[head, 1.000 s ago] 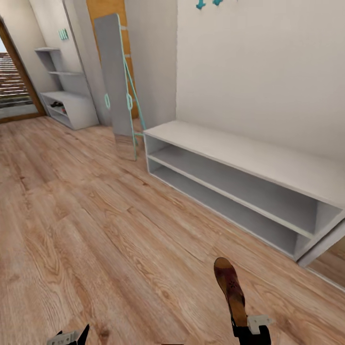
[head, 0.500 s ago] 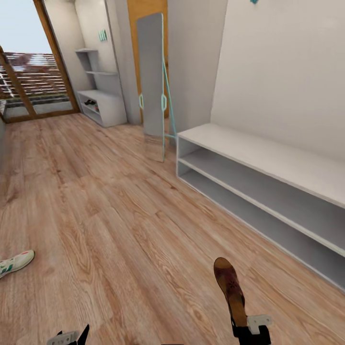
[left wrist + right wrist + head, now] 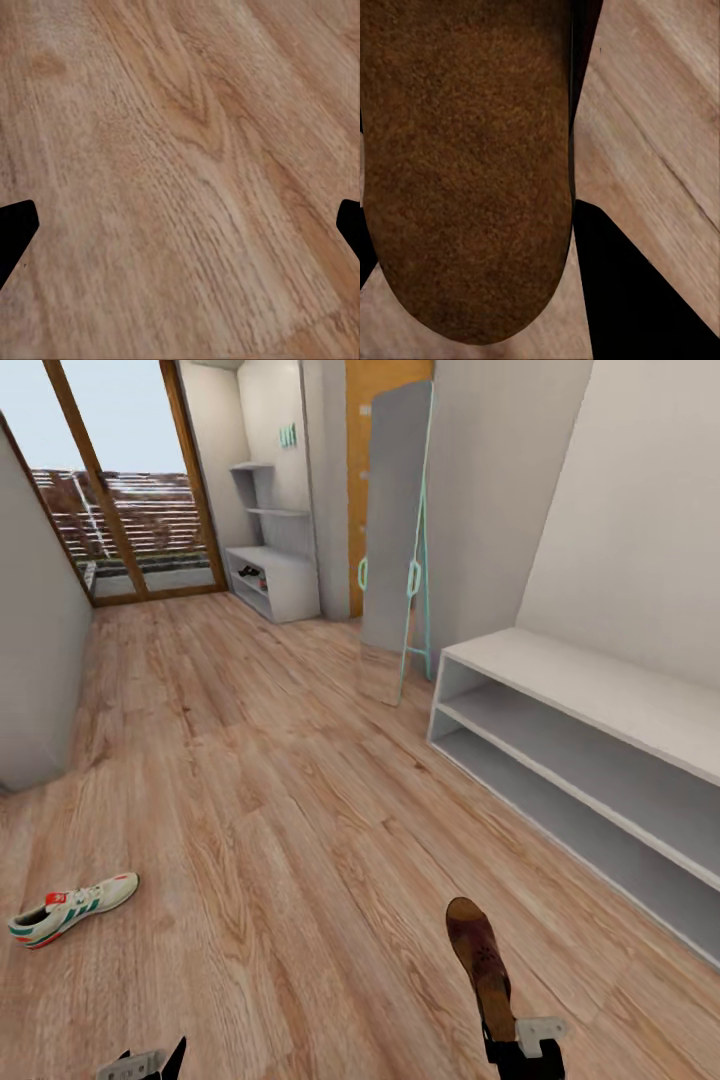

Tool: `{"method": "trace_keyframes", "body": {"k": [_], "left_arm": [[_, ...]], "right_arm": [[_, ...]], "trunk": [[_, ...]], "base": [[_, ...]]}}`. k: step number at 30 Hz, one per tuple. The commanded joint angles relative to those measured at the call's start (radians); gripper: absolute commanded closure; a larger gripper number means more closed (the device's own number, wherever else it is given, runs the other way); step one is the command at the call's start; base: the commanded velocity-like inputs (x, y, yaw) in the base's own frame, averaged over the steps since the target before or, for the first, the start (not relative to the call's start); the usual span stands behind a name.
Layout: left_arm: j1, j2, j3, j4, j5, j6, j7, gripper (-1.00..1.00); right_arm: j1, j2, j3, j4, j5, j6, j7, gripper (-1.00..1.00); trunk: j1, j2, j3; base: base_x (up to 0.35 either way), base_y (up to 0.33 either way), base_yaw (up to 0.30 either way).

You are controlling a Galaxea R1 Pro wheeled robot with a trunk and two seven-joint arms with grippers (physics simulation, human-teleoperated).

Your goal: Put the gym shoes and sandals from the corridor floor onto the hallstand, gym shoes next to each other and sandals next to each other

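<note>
Currently: right gripper (image 3: 497,1028) pinching 1 sandal (image 3: 479,962) above corridor floor (image 3: 280,840); left gripper (image 3: 180,225) spread; 1 gym shoe (image 3: 70,909) on floor; hallstand (image 3: 600,760) beside.

Wood-plank floor (image 3: 250,780), leaning mirror (image 3: 390,540), glass doors (image 3: 130,510).

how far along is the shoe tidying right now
Nothing looks finished on the near rack: the shelves in view hold no shoes. In hand: the right gripper holds one sandal above the floor. Left: one gym shoe lies on the floor; the left gripper is open, holding nothing.
</note>
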State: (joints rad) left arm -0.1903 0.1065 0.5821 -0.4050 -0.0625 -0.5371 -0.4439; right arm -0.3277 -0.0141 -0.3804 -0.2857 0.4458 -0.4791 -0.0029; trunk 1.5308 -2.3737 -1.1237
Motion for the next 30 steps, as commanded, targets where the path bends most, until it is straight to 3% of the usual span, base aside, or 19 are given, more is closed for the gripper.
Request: {"method": "trace_keyframes", "body": {"k": [1,30], "left_arm": [[-0.001,-0.001,0.008,0.002,-0.007,-0.003,-0.007,-1.0],[-0.001,-0.001,0.008,0.002,-0.007,-0.004,-0.007,-1.0]], "right_arm": [[-0.001,0.0,-0.008,0.0,0.007,-0.004,0.001,1.0],[-0.001,0.0,-0.008,0.0,0.008,-0.004,0.002,1.0]], "trunk": [[0.0,0.0,-0.001],[0.0,0.0,-0.001]], "base": [[0.242,0.248,0.281],[0.236,0.248,0.281]]}}
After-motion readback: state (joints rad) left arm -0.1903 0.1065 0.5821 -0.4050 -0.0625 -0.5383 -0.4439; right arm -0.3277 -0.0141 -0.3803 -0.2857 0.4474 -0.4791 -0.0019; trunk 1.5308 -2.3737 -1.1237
